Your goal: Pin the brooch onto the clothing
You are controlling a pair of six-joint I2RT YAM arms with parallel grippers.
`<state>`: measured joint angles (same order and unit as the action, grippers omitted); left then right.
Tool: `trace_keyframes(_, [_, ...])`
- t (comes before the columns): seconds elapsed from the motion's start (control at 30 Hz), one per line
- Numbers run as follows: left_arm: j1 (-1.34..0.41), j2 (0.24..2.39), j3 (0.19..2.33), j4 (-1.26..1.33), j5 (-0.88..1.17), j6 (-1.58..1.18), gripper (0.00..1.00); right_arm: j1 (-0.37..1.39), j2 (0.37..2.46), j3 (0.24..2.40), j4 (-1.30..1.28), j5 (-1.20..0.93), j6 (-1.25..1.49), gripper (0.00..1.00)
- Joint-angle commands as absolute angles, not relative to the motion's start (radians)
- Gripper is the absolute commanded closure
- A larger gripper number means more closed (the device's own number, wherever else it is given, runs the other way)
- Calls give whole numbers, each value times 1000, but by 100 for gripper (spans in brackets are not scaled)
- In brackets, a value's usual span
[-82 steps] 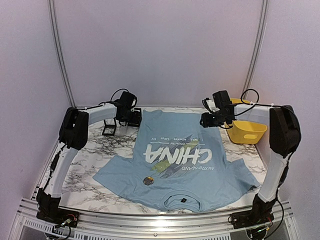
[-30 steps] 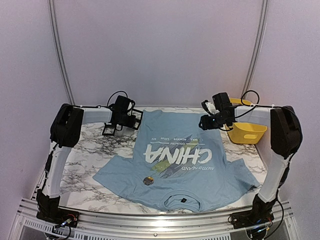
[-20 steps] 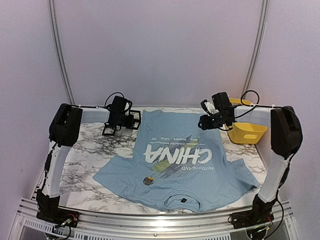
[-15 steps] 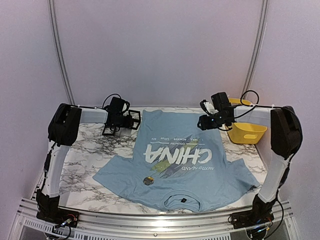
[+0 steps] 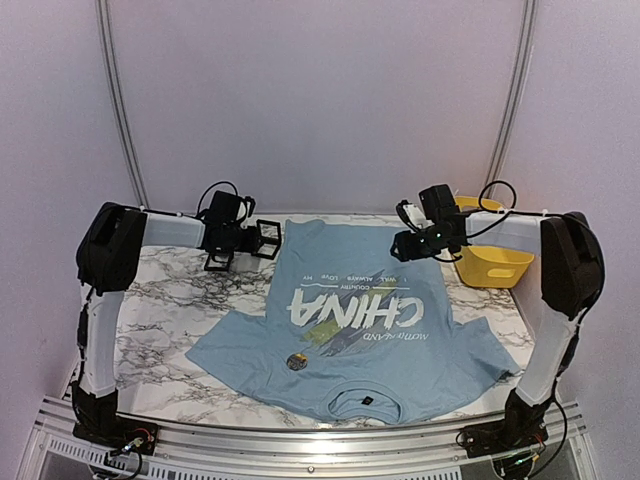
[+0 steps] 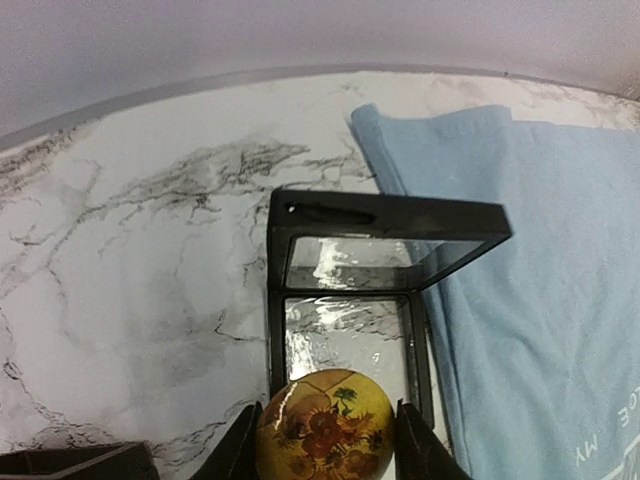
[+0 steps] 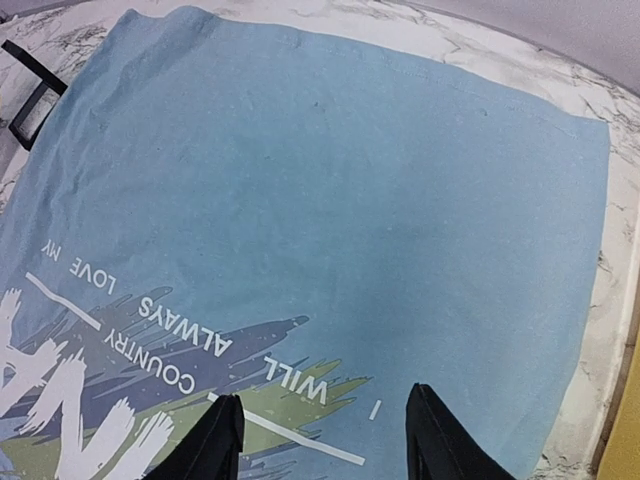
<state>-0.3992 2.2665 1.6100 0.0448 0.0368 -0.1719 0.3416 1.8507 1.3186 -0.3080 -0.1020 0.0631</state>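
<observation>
Overhead, a white marble table point(image 5: 170, 300) with grey veins stands between pale lilac walls. The shirt point(image 5: 360, 300), light blue with white CHINA print and yellow-green streaks, lies flat mid-table, collar at the near edge. The left gripper point(image 6: 325, 405) pinches a round sunflower brooch point(image 6: 323, 432) by an open black box point(image 6: 385, 218) near the far-left corner. The right gripper point(image 7: 324, 395), jaws apart and empty, hovers over the shirt near the small lettering.
</observation>
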Motion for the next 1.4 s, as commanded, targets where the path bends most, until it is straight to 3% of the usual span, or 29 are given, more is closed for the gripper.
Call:
trace_keyframes(0.0, [-404,2140,1511,191,69,-126,63,353,1807,1346,-309,-129,69,49])
trace_keyframes(0.47, [-634,1829,1252,267,330,260,64,396,1693,1375,-298,-333,167,49])
trace_keyframes(0.8, [-834,1628,1177,270,231,471,66,492,1560,1227,-120,-765,306,49])
trace_keyframes(1.03, [-865,1616,1184,270,185,509,66,585,1521,1160,67,-882,353,50])
trace_keyframes(1.17, [-877,1615,1185,270,177,518,66,616,1541,1179,74,-875,347,56])
trace_keyframes(1.27, [-880,1611,1183,269,175,521,66,618,1562,1188,69,-868,339,68])
trace_keyframes(1.37, [-882,1603,1177,269,175,526,66,618,1575,1198,69,-848,332,69])
